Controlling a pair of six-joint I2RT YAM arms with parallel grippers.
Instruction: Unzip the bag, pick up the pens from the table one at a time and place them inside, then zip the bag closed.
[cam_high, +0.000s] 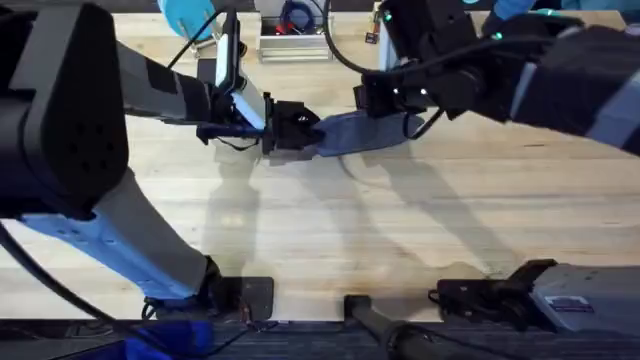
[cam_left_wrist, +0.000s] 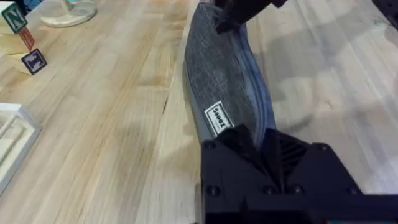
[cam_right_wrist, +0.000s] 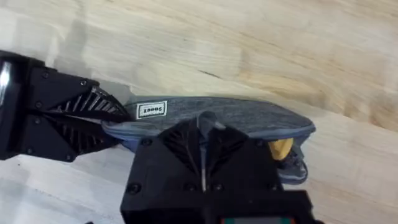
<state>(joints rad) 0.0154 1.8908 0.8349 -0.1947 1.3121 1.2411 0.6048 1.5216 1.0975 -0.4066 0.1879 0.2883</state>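
Note:
The blue-grey bag (cam_high: 352, 133) lies lifted on edge over the table (cam_high: 330, 230), held at one end and partway along. My left gripper (cam_high: 292, 130) is shut on the end with the white label (cam_left_wrist: 218, 117), and its fingers (cam_left_wrist: 249, 140) pinch the fabric. My right gripper (cam_high: 388, 98) comes down on the bag's top edge, its fingers (cam_right_wrist: 186, 140) shut on the zipper line of the bag (cam_right_wrist: 249, 115). A tan-yellow pen (cam_right_wrist: 280, 148) tip shows in the gap at the far end of the bag, with a dark piece (cam_right_wrist: 293, 167) beside it.
A white tray (cam_high: 292, 45) with cables sits at the table's back edge. Lettered blocks (cam_left_wrist: 22, 40), a round wooden base (cam_left_wrist: 68, 11) and a white tray corner (cam_left_wrist: 12, 134) lie to the left of the bag. Bare wood spreads in front of it.

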